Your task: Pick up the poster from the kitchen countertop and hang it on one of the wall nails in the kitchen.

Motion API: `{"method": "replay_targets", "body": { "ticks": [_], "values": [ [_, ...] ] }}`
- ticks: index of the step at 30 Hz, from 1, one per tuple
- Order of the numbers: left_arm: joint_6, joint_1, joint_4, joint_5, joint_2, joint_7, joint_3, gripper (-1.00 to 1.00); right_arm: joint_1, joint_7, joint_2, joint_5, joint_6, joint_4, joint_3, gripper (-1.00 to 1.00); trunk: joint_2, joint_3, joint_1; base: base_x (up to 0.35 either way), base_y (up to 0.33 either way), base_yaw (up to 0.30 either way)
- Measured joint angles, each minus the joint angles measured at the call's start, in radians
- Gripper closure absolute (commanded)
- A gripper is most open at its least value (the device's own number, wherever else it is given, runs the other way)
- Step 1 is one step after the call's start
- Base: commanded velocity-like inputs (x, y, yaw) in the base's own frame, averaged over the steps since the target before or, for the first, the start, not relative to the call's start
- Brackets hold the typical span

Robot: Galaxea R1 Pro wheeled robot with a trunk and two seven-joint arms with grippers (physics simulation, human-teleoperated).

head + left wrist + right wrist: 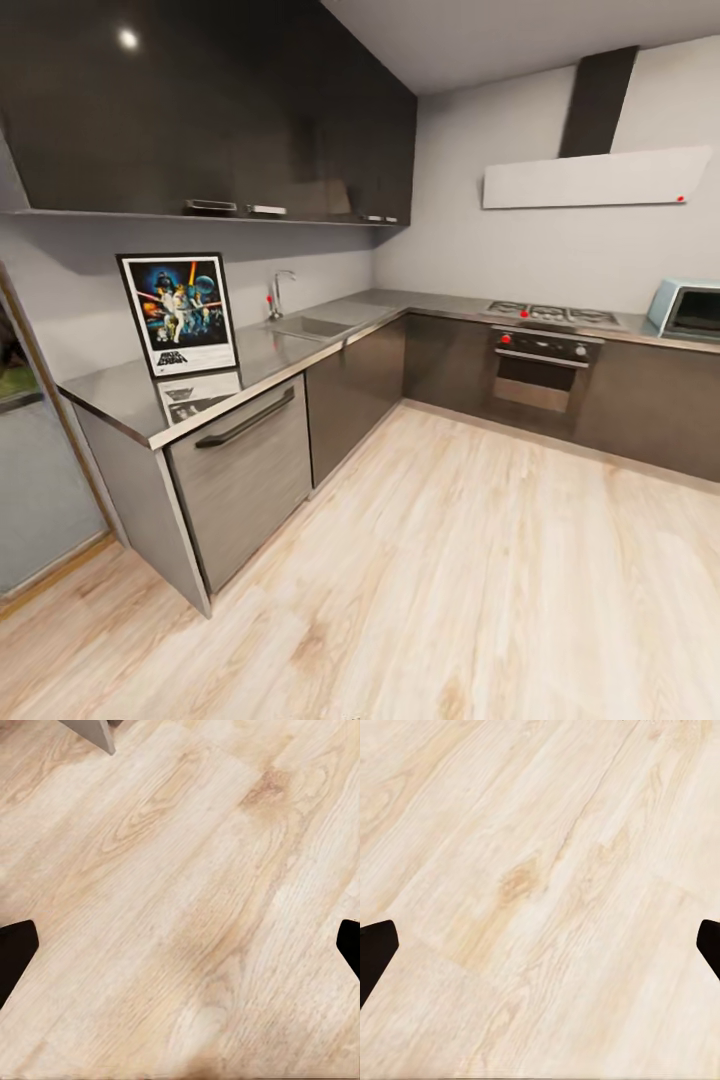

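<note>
The poster (178, 313) stood upright at the left end of the kitchen countertop (300, 350), leaning back against the grey wall, its faint reflection lying on the glossy desk just in front of it. Further along that run sat the sink (312, 327) with its tap (278, 293), and past the corner the hob (553, 314) over the oven (541, 367), with a pale blue microwave (688, 309) at the far right. Dark wall cabinets (210, 100) hung above the poster. No wall nail could be made out at this size. In the left wrist view the left gripper (180, 945) had its dark fingers (15, 949) spread wide apart with nothing between them but the wooden floor (180, 870); the right gripper (540, 945) looked the same, fingers (375, 949) wide and empty over floorboards. By my reading, the approach step was in hand: the robot stood well apart from the desk, the poster untouched. The next move called for driving closer to the left end and raising an arm to the frame's edge.
</note>
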Motion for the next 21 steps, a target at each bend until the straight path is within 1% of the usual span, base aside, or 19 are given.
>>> {"method": "replay_targets", "body": {
  "ticks": [8, 11, 16, 21],
  "values": [
    [0.000, 0.000, 0.001, 0.000, 0.000, 0.001, 0.001, -1.00, 0.000, -0.002, 0.000, 0.000, -0.002, 0.000, 0.001, -1.00, 0.000, 0.000, 0.000, -0.042, 0.089, 0.275],
    [0.000, 0.000, 0.001, 0.000, 0.000, 0.001, 0.001, -1.00, 0.000, -0.002, 0.000, 0.000, -0.002, 0.000, 0.001, -1.00, 0.000, 0.000, 0.000, -0.080, 0.229, 0.203],
    [0.000, 0.000, 0.001, 0.000, 0.000, 0.001, 0.001, -1.00, 0.000, -0.001, -0.001, 0.000, -0.001, 0.000, 0.001, -1.00, 0.000, 0.000, 0.000, -0.112, 0.266, 0.080],
    [0.000, 0.000, 0.000, 0.001, 0.000, 0.001, 0.001, -1.00, 0.000, -0.001, 0.000, 0.000, -0.002, 0.002, 0.001, -1.00, 0.000, -0.001, 0.000, -0.119, 0.276, 0.202]
  ]
}}
